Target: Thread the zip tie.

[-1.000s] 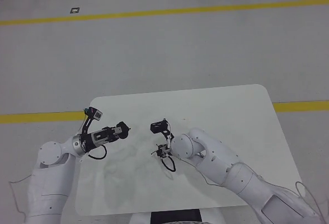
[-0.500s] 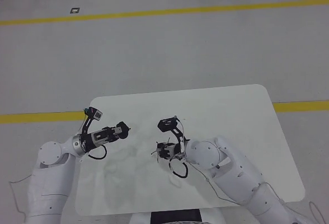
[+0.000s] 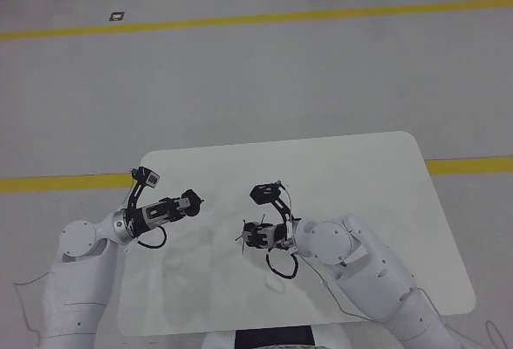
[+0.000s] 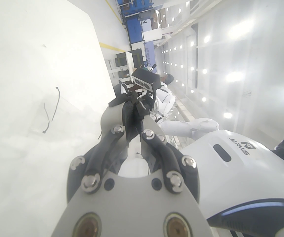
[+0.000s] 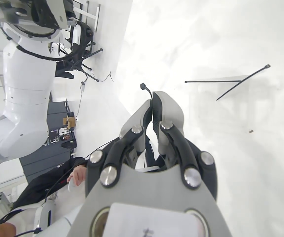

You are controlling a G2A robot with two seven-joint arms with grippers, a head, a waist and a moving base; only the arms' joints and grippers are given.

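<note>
A thin black zip tie (image 5: 146,89) sticks out of my right gripper (image 5: 152,99), which is shut on it; its square head points away from the fingers. This gripper (image 3: 246,234) hovers over the middle of the white table (image 3: 370,174). My left gripper (image 3: 195,201) is held above the table's left part, pointing towards the right one with a gap between them. Its black pads (image 4: 129,117) are pressed together and the tip of a thin black zip tie sticks out from between them.
Two loose black zip ties (image 5: 240,81) lie crossed on the table a little beyond the right gripper, and they also appear in the left wrist view (image 4: 54,107). A small dark speck (image 5: 250,131) lies near them. The table's right half is bare.
The right arm's wrist has turned and its elbow has swung, while its gripper stayed near the table's middle with the zip tie. The left arm has not moved.
</note>
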